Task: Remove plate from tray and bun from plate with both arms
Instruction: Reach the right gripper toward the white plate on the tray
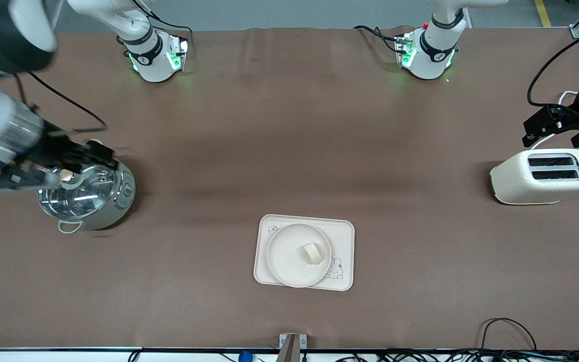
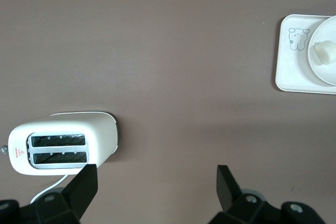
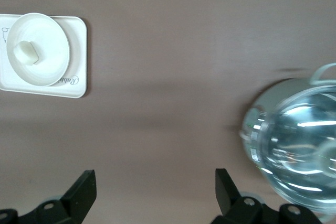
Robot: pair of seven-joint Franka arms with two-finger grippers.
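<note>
Nothing moved yet: the bun [image 1: 312,253] sits on the plate [image 1: 289,264], a bit off its middle toward my left arm's end, and the plate sits on the tray [image 1: 342,229], near the front camera, mid-table. Farther up, my right gripper [image 1: 43,168] hangs over the lidded steel pot [image 1: 113,201], fingers spread wide, empty. My left gripper [image 1: 553,128] hangs over the white toaster [image 1: 515,181], also wide open, empty. Step in hand, I judge: bring my right gripper in to the tray while the left stays still. Best to pinch the plate rim with one, lift level so the bun doesn't roll, keeping arms from crossing.
</note>
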